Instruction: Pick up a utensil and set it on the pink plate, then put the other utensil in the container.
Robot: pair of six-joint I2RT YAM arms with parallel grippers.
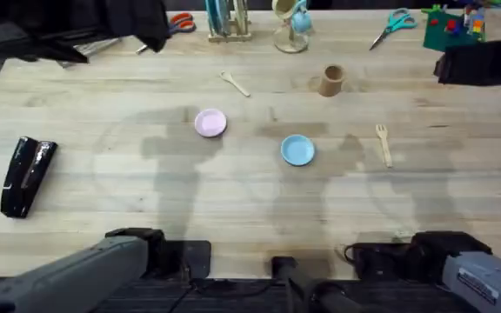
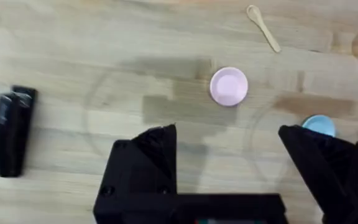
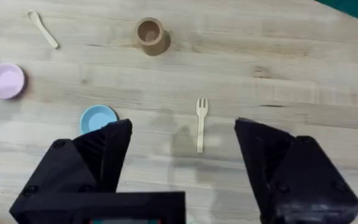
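Observation:
A small wooden spoon [image 1: 234, 83] [image 2: 263, 27] [image 3: 43, 28] lies on the table behind the pink plate [image 1: 210, 123] [image 2: 229, 86] [image 3: 5, 80]. The wooden fork [image 1: 384, 143] [image 3: 201, 124] lies at the right, tines pointing away from the arms. A tan wooden cup [image 1: 331, 80] [image 3: 151, 35] stands upright behind and left of the fork. My left gripper [image 2: 227, 146] is open above the table, to the left of the pink plate. My right gripper [image 3: 183, 143] is open, high above the table. Neither holds anything.
A light blue plate [image 1: 297, 149] [image 2: 319, 125] [image 3: 98, 118] sits between the pink plate and the fork. A black stapler [image 1: 26, 175] [image 2: 12, 130] lies at the left. Scissors [image 1: 392, 26], a rack [image 1: 227, 22] and a green toy [image 1: 453, 29] line the far edge.

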